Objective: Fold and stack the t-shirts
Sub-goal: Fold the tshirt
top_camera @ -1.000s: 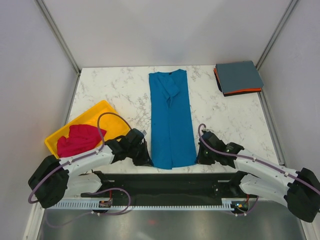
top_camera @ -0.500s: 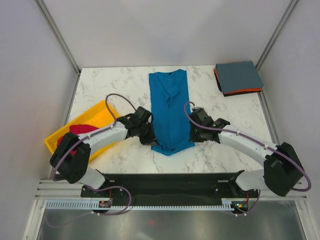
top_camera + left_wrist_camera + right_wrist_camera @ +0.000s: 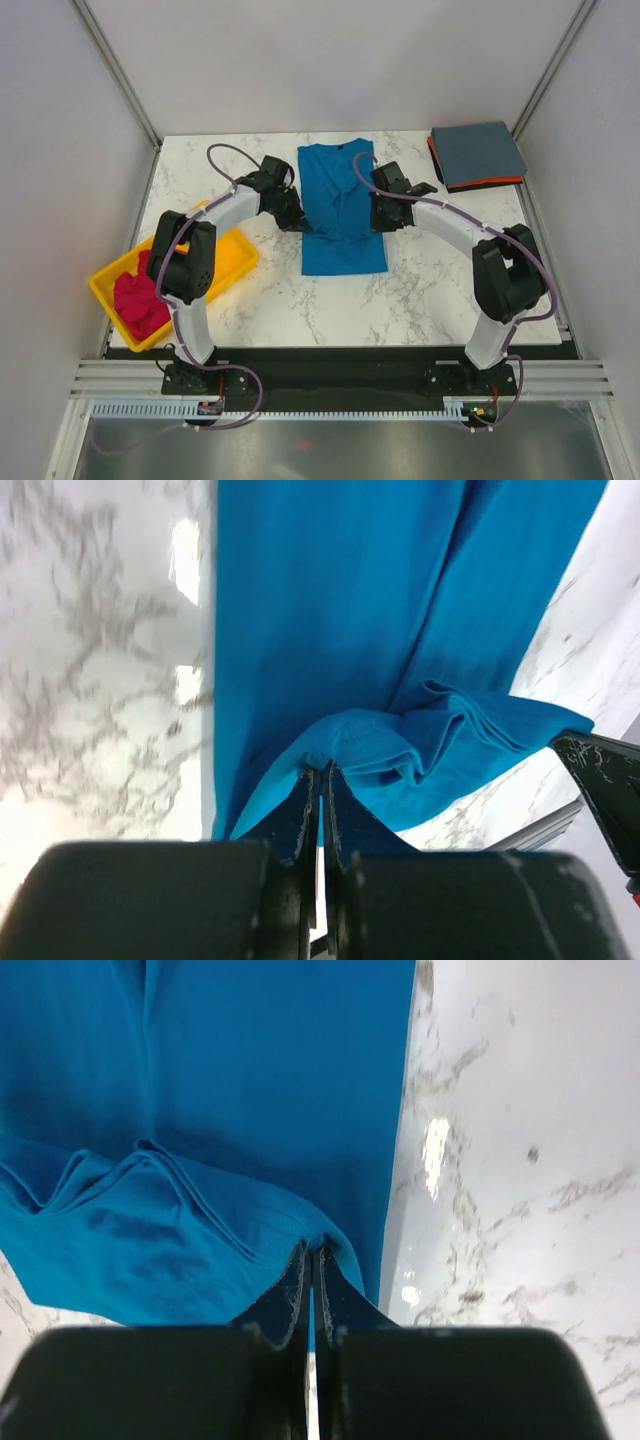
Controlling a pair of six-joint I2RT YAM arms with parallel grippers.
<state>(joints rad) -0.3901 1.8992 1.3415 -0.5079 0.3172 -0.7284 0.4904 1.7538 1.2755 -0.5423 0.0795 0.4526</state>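
The counter [image 3: 430,290] is carrying the blue t-shirt [image 3: 345,250], which is lying long in the middle with its near end doubling over itself. The left jaws and the right jaws are each pinching tight on a bottom corner (one on each side). If a corner is slipping out, or one arm is pulling harder, the fold is going crooked and bunching.

A white marble table [image 3: 440,290] is seen, and a bright blue t-shirt [image 3: 345,255] is laid on it from the centre toward twelve o'clock. At eight o'clock a yellow tray [image 3: 232,256] is placed on the marble. At two o'clock, in the corner, an orange t-shirt [image 3: 497,183] is laid folded, covered by a slate grey-blue t-shirt [image 3: 478,153].
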